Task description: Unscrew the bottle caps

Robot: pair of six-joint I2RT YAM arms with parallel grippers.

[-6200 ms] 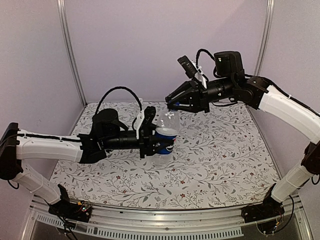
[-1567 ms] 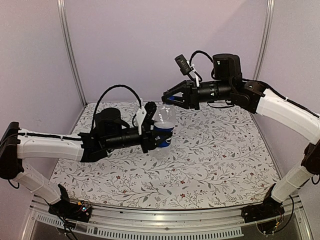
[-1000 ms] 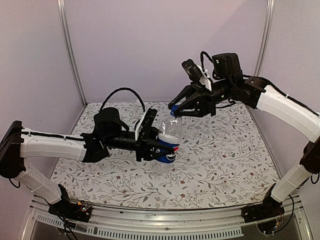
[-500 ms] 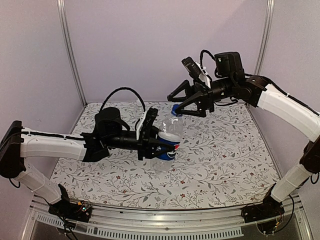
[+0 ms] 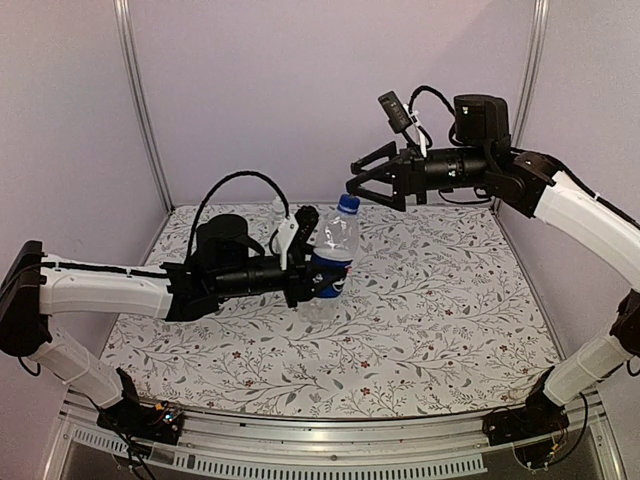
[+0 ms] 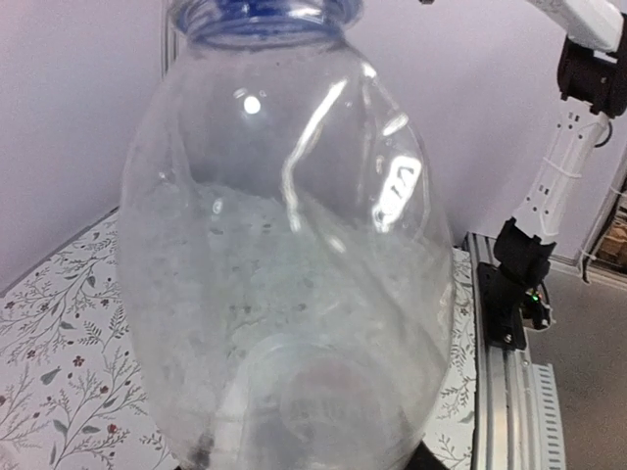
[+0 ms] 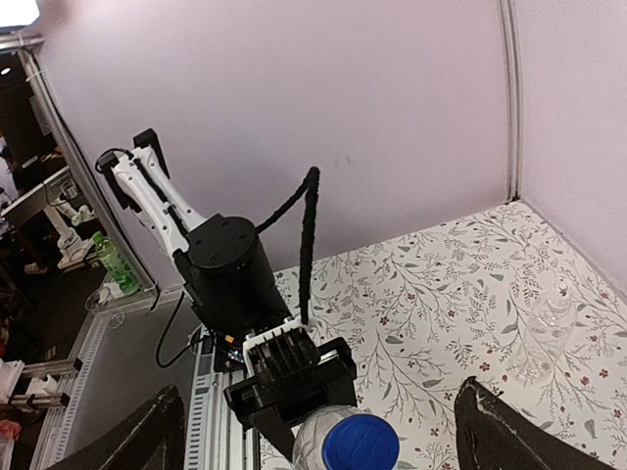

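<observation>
One blue cap (image 5: pixel 348 203) just below spread right claw (image 5: pixel 352 178); bottle (image 5: pixel 338 240) in left claw's (image 5: pixel 312 258) clamp.

Your left wrist view: the Pepsi bottle (image 6: pixel 284 274) crowds the frame, its top cut off at the upper edge, the jaws of the left gripper (image 5: pixel 316 280) just showing at the bottom edge. Your right wrist view clips it just below the blue cap (image 7: pixel 360 441). On the worktop (image 7: pixel 441 294), the plain bottle (image 7: pixel 554 328) is too faint to show its cap.
</observation>
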